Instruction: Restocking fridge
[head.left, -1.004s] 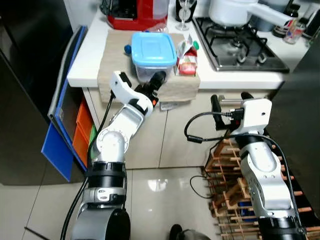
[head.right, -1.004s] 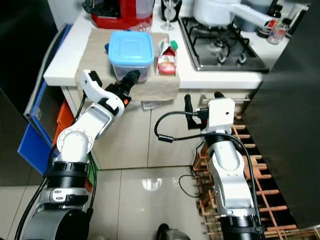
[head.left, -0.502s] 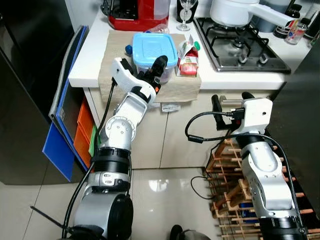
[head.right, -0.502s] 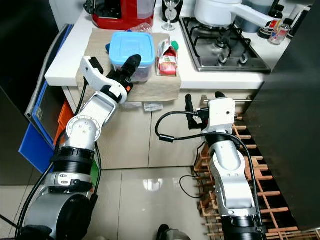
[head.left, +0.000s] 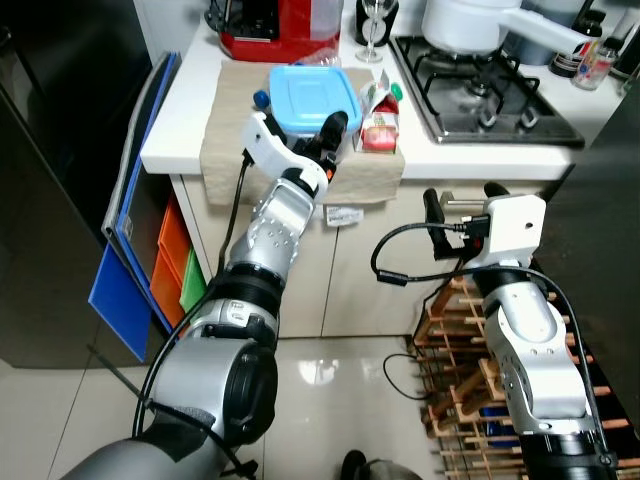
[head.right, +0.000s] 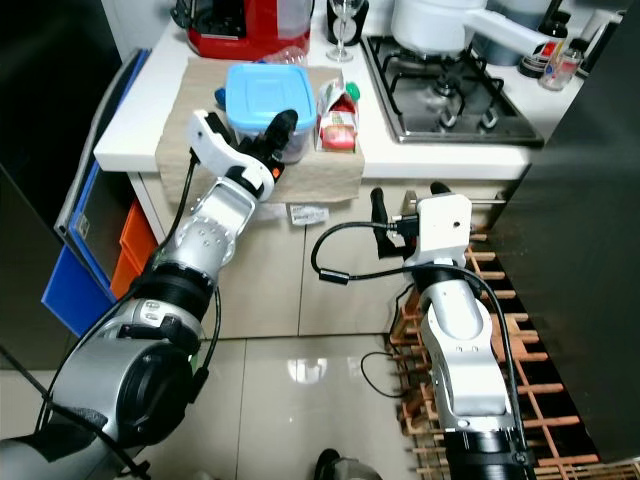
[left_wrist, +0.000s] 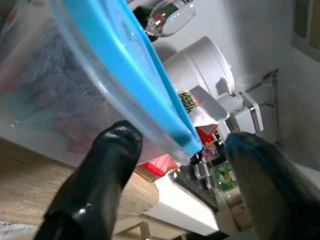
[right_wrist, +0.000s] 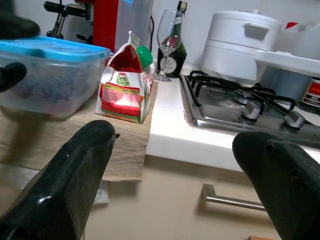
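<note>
A clear food container with a blue lid (head.left: 303, 92) sits on a beige mat (head.left: 235, 150) on the white counter. A red carton with a green cap (head.left: 377, 118) stands just to its right. My left gripper (head.left: 331, 134) is raised at the container's front right corner. It is open, and in the left wrist view the container's corner (left_wrist: 65, 85) lies between the spread fingers (left_wrist: 107, 165). My right gripper (head.left: 462, 200) is open below the counter's front edge, facing the carton (right_wrist: 125, 90) with nothing between its fingers.
A red coffee machine (head.left: 275, 25) and a wine glass (head.left: 372, 20) stand behind the mat. To the right are a gas hob (head.left: 480, 90) and a white pot (head.left: 465, 20). Blue boards (head.left: 125, 260) lean at the left beside a dark fridge (head.left: 50, 150). A wooden rack (head.left: 450, 370) stands at lower right.
My left gripper has moved a little forward to the container's front right corner. The right arm has stayed in place.
</note>
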